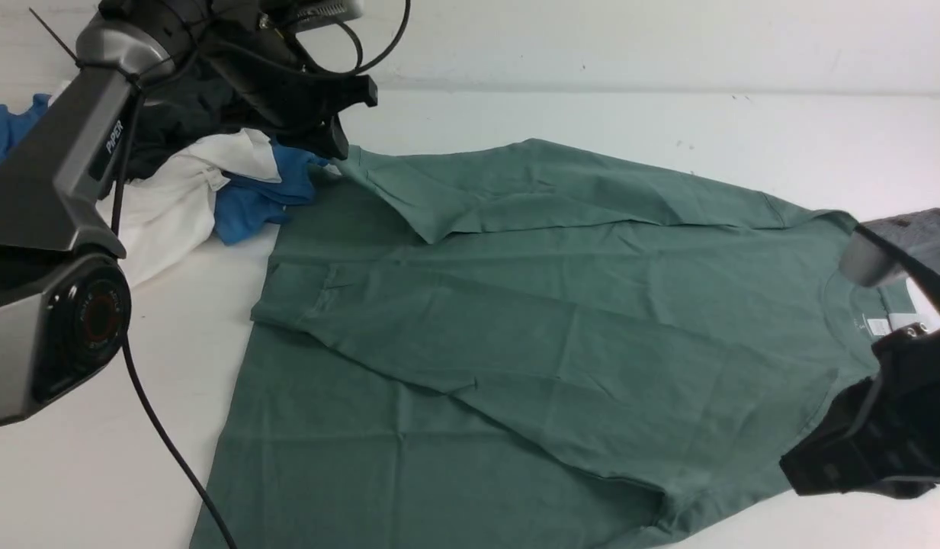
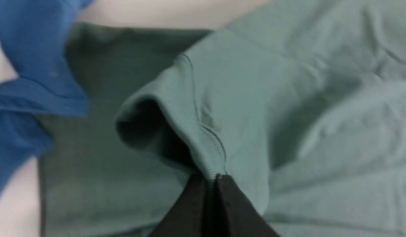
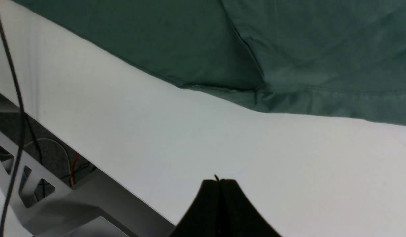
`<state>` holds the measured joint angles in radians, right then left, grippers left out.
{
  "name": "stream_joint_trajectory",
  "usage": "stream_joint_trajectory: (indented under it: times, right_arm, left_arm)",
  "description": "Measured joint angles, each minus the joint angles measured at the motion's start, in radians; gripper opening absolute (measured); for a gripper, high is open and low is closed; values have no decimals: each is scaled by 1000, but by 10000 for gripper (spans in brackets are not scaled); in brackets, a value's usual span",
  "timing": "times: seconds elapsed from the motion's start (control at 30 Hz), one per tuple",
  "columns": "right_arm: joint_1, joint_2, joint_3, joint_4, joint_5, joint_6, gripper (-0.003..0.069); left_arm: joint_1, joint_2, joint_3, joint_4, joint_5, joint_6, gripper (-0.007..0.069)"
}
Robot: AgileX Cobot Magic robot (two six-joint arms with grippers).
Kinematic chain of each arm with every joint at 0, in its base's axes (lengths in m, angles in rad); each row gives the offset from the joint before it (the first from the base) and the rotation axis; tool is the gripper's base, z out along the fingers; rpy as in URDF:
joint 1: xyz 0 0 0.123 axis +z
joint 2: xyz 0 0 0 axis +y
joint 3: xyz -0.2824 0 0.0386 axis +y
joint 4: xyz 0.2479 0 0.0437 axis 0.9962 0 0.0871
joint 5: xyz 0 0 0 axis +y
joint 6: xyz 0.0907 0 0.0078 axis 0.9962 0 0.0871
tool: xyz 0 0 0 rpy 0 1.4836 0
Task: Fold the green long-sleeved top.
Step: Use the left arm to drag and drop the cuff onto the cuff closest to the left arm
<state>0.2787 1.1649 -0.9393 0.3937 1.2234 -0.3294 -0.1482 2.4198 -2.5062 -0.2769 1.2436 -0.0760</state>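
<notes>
Green cotton-like top (image 1: pixel 515 320) lies spread on the white table (image 1: pixel 744 137). The collar and its label (image 1: pixel 877 326) are at the right and the hem is at the left. The fabric is matte, with shallow creases across the body.

Near sleeve: folded diagonally over the body, cuff end (image 1: pixel 302 293) lying flat toward the hem side.
Far sleeve: runs along the far edge from the right shoulder to the left. Its end is lifted off the body.

Left gripper (image 1: pixel 336 149): jaws pinched tight on that sleeve's cuff (image 2: pixel 176 108). In the left wrist view the ribbed seam runs straight into the tips, and the cuff opening gapes beside them.

Right gripper (image 1: pixel 797 465): at the near right, by the shoulder edge of the top. In the right wrist view the jaws are pressed together with nothing between them, over bare table and clear of the cloth.

A pile sits at the far left, just beside the held cuff: a blue garment (image 1: pixel 256 198) touching the top's far-left corner, a white one (image 1: pixel 172 206) and a dark one (image 1: pixel 180 114) behind.
</notes>
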Motion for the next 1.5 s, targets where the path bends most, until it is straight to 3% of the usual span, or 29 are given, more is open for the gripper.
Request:
stream_joint_trajectory:
  times: [0.27,0.43,0.57,1.1,1.23,1.4,1.5]
  right_arm:
    - [0,0,0,-96,10,36,-15]
    - [0,0,0,-97,-5,36,-15]
    - [0,0,0,-97,-31,36,-15]
    - [0,0,0,-71,-56,36,-15]
    - [0,0,0,-69,-59,36,-15]
    - [0,0,0,-69,-68,30,-15]
    - [0,0,0,-69,-71,27,-15]
  left_arm:
    - [-38,-313,414,111,-4,5,6]
    - [-35,-485,738,125,-5,4,6]
    - [-38,-564,885,125,-6,3,6]
    - [-43,-578,1045,147,-16,-9,19]
    - [-43,-561,1045,148,-16,-10,83]
    - [-43,-552,1048,188,-16,-12,254]
    - [-43,-557,1048,199,-16,-12,298]
